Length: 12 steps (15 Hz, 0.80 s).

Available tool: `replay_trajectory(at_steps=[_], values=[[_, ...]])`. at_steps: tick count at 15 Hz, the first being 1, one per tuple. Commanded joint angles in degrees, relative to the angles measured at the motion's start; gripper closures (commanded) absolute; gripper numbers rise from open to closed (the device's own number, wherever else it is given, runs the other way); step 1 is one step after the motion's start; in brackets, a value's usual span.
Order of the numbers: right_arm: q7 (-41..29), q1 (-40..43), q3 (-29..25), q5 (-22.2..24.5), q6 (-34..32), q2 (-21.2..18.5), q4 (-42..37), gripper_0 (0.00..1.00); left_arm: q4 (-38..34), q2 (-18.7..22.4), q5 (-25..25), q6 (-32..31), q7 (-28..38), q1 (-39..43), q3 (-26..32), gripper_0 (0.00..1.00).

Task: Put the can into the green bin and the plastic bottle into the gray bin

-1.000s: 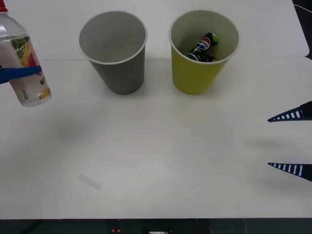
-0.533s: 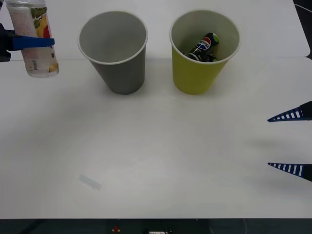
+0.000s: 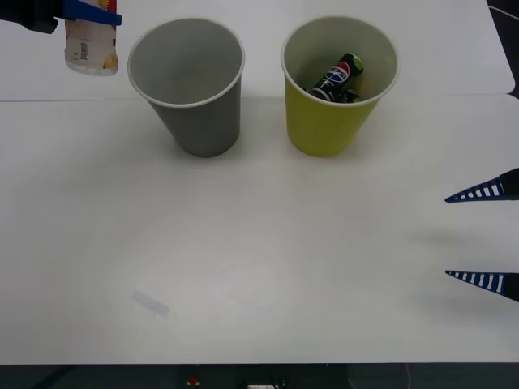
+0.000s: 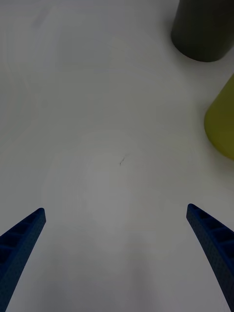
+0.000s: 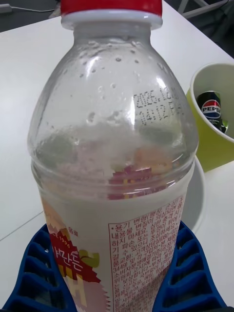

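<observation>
Bottle has risen and swung closer to the gray bin (image 3: 186,81).
Can (image 3: 340,77) already lies in the green bin (image 3: 332,121); left gripper (image 5: 117,273), clamped around the plastic bottle (image 3: 91,44), holds it just beside the gray bin, next needing carry over its rim; right gripper (image 3: 486,235) waits wide open.

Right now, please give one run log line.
left gripper: holds plastic bottle aloft | Pepsi can: in green bin | gray bin: empty | right gripper: open, idle

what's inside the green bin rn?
The can lies tilted inside the green bin, leaning on the far wall, logo up. Its lower end and the bin floor are hidden behind the near wall. The gray bin shows nothing inside.
</observation>
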Motion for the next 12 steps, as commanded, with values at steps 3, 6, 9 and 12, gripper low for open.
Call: replay_trajectory(at_steps=[3,6,9,12], values=[[0.0,0.0,0.0,0.0,0.0,0.0,0.0,0.0,8.4,-8.6,-8.5,-0.1,0.0,-9.3,-5.0,1.0],[0.0,0.0,0.0,0.0,0.0,0.0,0.0,0.0,9.6,-11.8,-11.4,0.4,0.0,-10.7,-6.1,1.0],[0.0,0.0,0.0,0.0,0.0,0.0,0.0,0.0,9.7,-13.3,-12.2,0.4,0.0,-10.7,-6.3,1.0],[0.0,0.0,0.0,0.0,0.0,0.0,0.0,0.0,9.6,-13.7,-12.2,0.3,-0.3,-10.6,-6.6,0.63]])
